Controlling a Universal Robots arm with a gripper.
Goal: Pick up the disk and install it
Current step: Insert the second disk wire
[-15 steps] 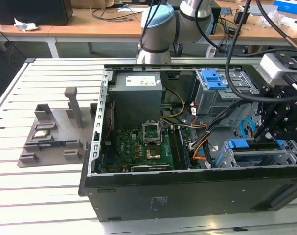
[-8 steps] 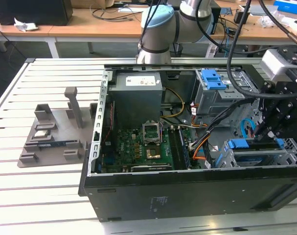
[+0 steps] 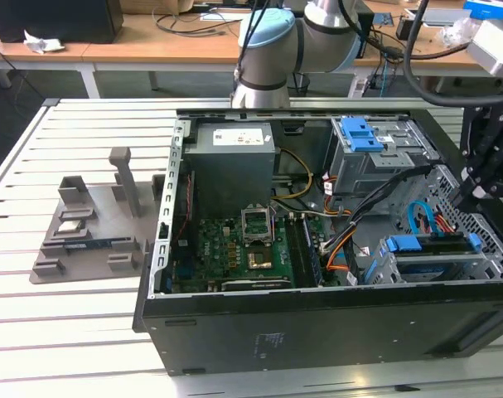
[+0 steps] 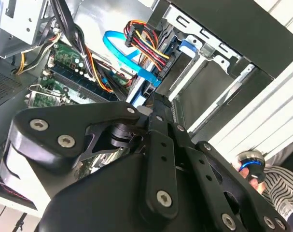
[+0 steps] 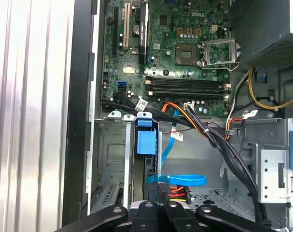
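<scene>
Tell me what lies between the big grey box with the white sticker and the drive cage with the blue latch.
In the exterior view, yellow and black wires cross the gap between the grey box and the drive cage.

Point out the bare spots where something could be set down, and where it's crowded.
Free: slatted table in front of the grey fixture, and behind it. Crowded: inside the computer case, cables packing the space between motherboard and drive cage.

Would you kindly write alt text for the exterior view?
A black open desktop computer case lies on a white slatted table, exposing its green motherboard. The black gripper hangs over the blue-framed disk at the exterior view's right.
</scene>
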